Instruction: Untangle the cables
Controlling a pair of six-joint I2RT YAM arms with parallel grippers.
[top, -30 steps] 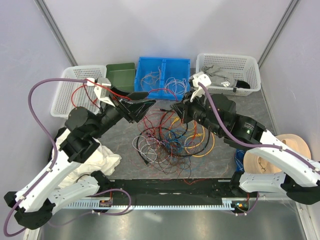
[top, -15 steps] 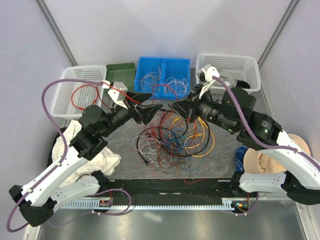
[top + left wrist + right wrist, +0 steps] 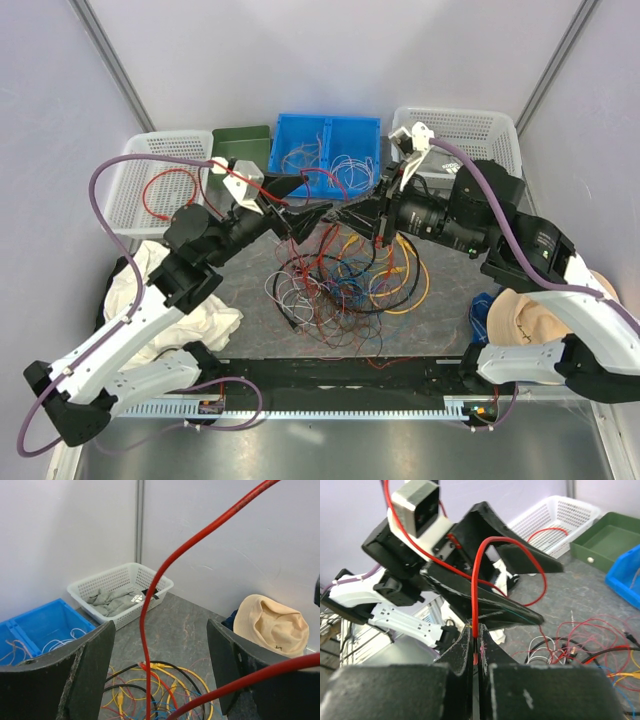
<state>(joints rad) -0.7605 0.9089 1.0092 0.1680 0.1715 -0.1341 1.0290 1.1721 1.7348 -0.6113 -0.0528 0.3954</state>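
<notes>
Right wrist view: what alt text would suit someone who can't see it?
The right arm's shut jaws pinch a red cable that arches up between the left arm's open jaws. Behind, tangled cables lie on the table, a white basket beyond.

A white plastic mesh basket (image 3: 128, 160) is sitting at the far left of the grey table (image 3: 455, 300), beside a dark green plastic bin (image 3: 240, 150) and a blue divided plastic crate (image 3: 330, 119). Another white mesh basket (image 3: 455, 118) is holding crumpled grey cloth (image 3: 107, 599). A tan fabric hat (image 3: 272, 625) is lying at the near right, and a crumpled white cloth (image 3: 205, 320) is lying at the near left.
</notes>
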